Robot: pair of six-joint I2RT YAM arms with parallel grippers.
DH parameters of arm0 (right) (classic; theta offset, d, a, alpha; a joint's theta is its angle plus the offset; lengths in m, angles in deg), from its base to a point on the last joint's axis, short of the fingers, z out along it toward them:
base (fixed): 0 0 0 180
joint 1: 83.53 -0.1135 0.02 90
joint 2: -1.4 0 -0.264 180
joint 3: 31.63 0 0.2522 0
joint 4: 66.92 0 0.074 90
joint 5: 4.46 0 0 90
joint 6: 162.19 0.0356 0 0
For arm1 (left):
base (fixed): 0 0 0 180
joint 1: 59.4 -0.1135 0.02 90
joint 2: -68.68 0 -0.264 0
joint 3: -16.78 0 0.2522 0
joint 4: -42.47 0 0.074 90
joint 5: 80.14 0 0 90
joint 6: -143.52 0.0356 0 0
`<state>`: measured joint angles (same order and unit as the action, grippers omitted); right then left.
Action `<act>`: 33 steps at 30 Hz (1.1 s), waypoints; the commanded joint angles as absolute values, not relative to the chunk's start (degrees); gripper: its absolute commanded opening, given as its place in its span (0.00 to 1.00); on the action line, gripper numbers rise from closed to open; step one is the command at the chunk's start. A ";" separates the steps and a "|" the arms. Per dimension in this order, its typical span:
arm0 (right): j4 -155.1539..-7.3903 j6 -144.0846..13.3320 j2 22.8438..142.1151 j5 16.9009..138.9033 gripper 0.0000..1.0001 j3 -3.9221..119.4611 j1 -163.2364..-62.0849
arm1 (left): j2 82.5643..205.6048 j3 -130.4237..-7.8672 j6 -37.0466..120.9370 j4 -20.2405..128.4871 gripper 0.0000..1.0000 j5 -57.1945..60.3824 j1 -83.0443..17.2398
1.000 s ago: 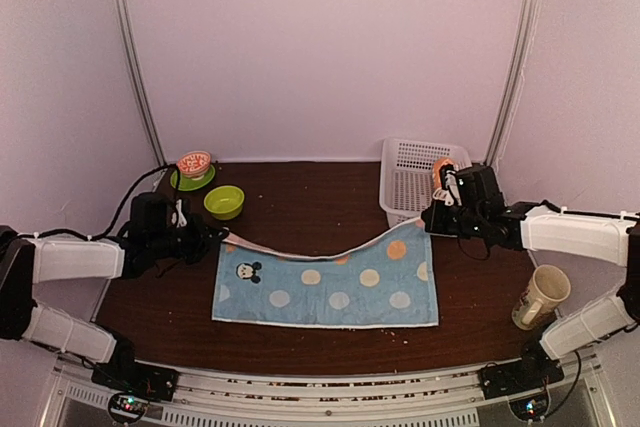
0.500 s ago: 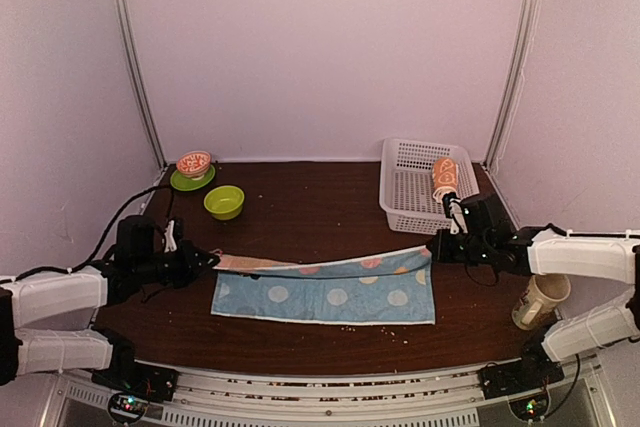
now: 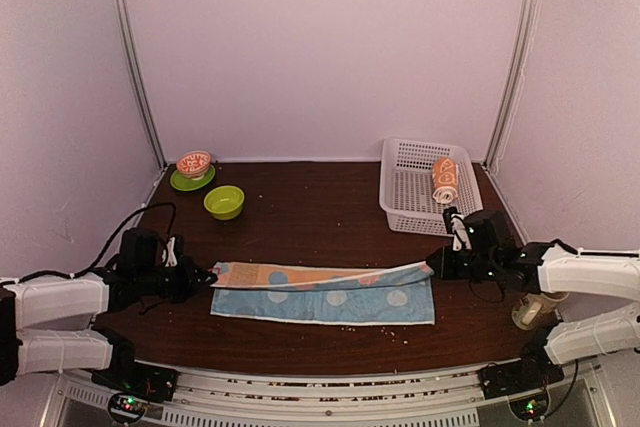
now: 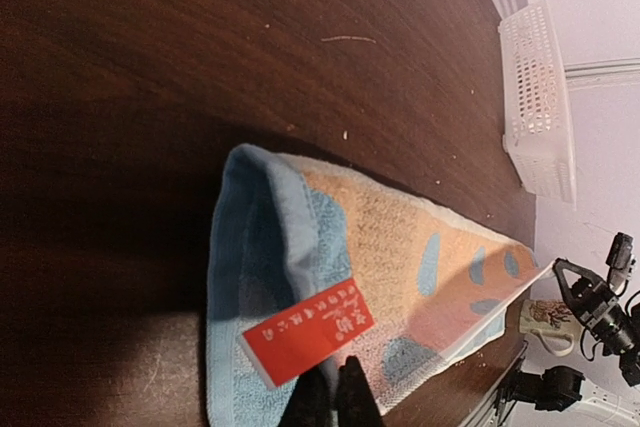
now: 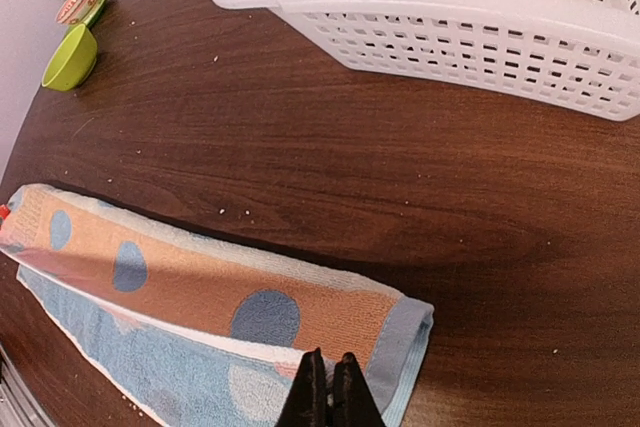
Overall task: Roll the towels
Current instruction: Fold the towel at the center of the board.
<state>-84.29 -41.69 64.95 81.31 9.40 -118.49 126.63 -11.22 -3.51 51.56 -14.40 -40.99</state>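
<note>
Your light-blue towel point(image 3: 325, 292) lies stretched across the near part of the table point(image 3: 300, 217). It is folded lengthwise, so its orange, blue-dotted back faces up and a strip of blue face shows along the near edge. Your small orange towel point(image 3: 444, 180) sits rolled in the white basket point(image 3: 408, 189).

Blue towel point(image 3: 330, 305) one, orange towel point(image 3: 444, 180) one — basket point(image 3: 410, 187) one, bowls point(image 3: 224, 201) point(image 3: 194, 162) two, mug point(image 3: 530, 311) one.

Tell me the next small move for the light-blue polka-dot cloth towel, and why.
Probably draw the held edge to the near edge and lay it down: left gripper and right gripper each pinch a corner of the light-blue polka-dot cloth towel, folded only partway.
</note>
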 commanded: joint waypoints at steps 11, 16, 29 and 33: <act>-87.79 -37.69 60.61 82.85 0.00 4.79 -123.43 | 129.32 -10.57 -1.18 51.14 0.00 -15.02 -41.30; -87.76 -36.47 59.97 82.99 0.00 3.34 -124.39 | 129.59 -9.92 -0.72 52.06 0.00 -15.19 -41.30; -90.20 -35.50 52.55 83.34 0.00 1.26 -125.41 | 125.04 -9.48 0.10 56.46 0.00 -14.78 -41.30; -91.09 -35.53 52.31 83.16 0.00 0.54 -125.50 | 125.27 -9.25 0.72 57.37 0.00 -14.40 -41.30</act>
<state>-89.12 -35.94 52.71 81.58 1.86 -125.12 125.26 -9.49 -0.84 56.50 -14.79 -40.99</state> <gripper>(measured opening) 0.028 0.018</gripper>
